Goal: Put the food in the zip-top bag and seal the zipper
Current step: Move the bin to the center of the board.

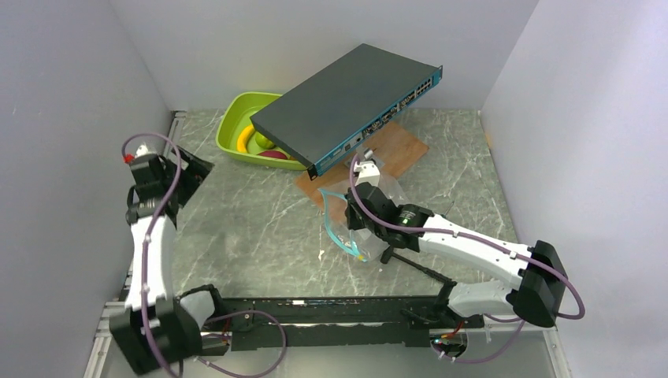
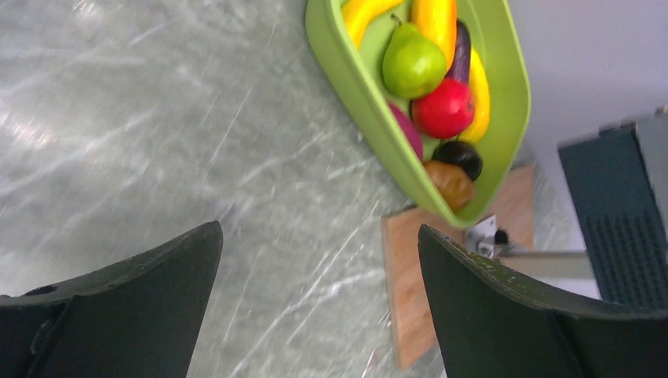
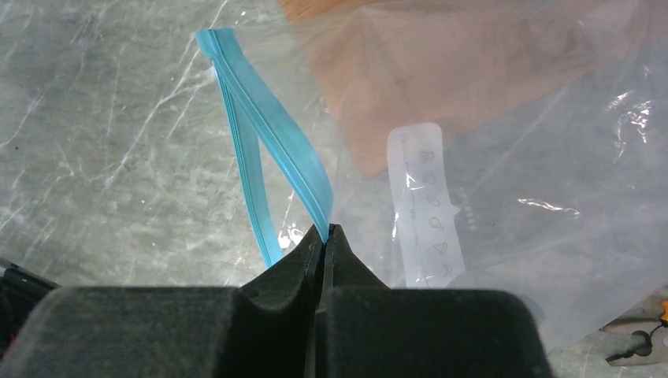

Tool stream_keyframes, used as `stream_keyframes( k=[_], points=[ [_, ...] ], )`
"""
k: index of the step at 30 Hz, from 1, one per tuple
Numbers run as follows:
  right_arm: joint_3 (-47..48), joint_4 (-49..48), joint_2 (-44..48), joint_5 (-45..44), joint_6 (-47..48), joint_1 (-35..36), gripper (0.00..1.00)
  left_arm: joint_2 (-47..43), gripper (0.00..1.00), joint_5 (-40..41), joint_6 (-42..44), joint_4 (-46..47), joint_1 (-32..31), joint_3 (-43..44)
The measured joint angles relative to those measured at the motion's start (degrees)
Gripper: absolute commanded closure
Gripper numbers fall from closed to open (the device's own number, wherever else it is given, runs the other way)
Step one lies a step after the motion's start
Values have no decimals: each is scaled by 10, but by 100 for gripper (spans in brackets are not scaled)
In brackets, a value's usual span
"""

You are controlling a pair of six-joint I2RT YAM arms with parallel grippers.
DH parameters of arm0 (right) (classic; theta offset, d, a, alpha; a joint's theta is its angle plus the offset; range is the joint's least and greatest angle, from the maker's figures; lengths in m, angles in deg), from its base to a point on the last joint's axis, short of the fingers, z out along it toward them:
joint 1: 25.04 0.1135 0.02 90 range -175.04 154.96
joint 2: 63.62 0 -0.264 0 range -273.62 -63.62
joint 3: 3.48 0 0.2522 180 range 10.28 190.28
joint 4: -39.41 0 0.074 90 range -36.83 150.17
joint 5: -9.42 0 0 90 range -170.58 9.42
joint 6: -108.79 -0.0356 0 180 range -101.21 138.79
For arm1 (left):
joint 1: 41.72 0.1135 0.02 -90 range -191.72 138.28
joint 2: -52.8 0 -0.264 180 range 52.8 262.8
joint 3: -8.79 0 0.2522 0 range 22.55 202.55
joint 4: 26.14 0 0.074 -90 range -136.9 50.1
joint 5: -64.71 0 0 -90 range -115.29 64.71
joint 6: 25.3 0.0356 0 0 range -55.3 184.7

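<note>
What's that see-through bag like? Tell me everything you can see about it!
The zip-top bag is clear, crinkly, shiny plastic with a white printed patch on its side. Its teal zipper runs along the mouth, and the two strips stand apart, so it is not sealed. The right gripper is shut on the zipper, pinching one strip. No food shows inside. The bag is held over the grey marbled table, and the wooden board shows brown through it.

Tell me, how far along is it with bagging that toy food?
Barely begun. Done: nothing packed; the food sits in the green tray, and the bag looks empty. In hand: the right claw pinches the zipper, holding the bag; the left claw hangs open and empty. Left: loading each piece, then sealing.
</note>
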Motion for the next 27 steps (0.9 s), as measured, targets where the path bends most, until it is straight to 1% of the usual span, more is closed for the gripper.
stream_keyframes(
  k=[2,6,8,11,14,18,21,23,27],
  points=[
    [-2,-5,0,10,2,-5,100,78,1,-41,-6,56,25,21],
    [-3,-12,5,19,8,-5,100,195,6,-95,-11,142,31,68],
    [-3,-15,8,22,11,-5,100,264,6,-122,-19,177,31,128],
    [-3,-17,13,24,12,-5,100,379,5,-154,-33,242,24,242],
    [-4,-19,17,24,15,-8,100,485,7,-181,-50,295,11,341],
    [-5,-21,21,24,17,-12,100,629,8,-200,-38,300,-26,493],
    [-6,-22,23,24,21,-13,100,713,9,-194,-14,283,-63,582],
    [-6,-22,24,24,22,-13,100,744,8,-185,-5,279,-83,607],
    [-8,-23,29,24,25,-13,100,784,9,-153,12,258,-124,620]
  ],
)
